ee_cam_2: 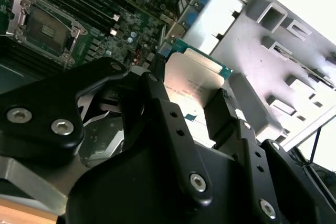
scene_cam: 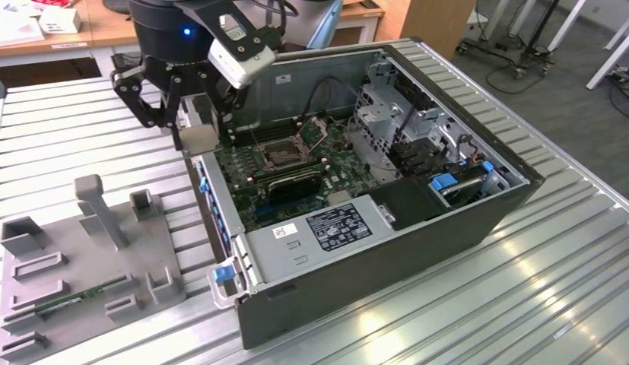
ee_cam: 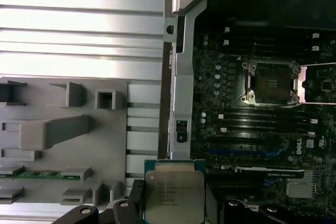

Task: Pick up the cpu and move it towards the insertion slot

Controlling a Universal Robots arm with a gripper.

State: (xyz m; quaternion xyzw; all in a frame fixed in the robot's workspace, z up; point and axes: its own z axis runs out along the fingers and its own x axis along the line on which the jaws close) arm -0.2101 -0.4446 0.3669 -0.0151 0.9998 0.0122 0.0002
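The chip (ee_cam: 174, 191) is a small flat square with a pale silvery top and a thin green rim (fine print on its face, too small to make out). The gripper (ee_cam: 173, 211) has its black fingers (ee_cam_2: 223, 109) closed on the chip's two opposite edges, holding it in the air above the near left wall of the open computer case (scene_cam: 416, 228), at the exterior view's left. In the exterior view the gripper (scene_cam: 198, 129) hangs over that same wall. To the left, on the ribbed metal table (scene_cam: 81, 144), lies the grey tray (scene_cam: 91, 304) with a green memory stick (ee_cam: 44, 173) in one recess. Farther in, on the green board (scene_cam: 284, 171), the socket (ee_cam: 270, 82) sits open with its shiny frame, well apart from the chip. Black memory slots (ee_cam: 262, 121) lie on two sides of the socket.
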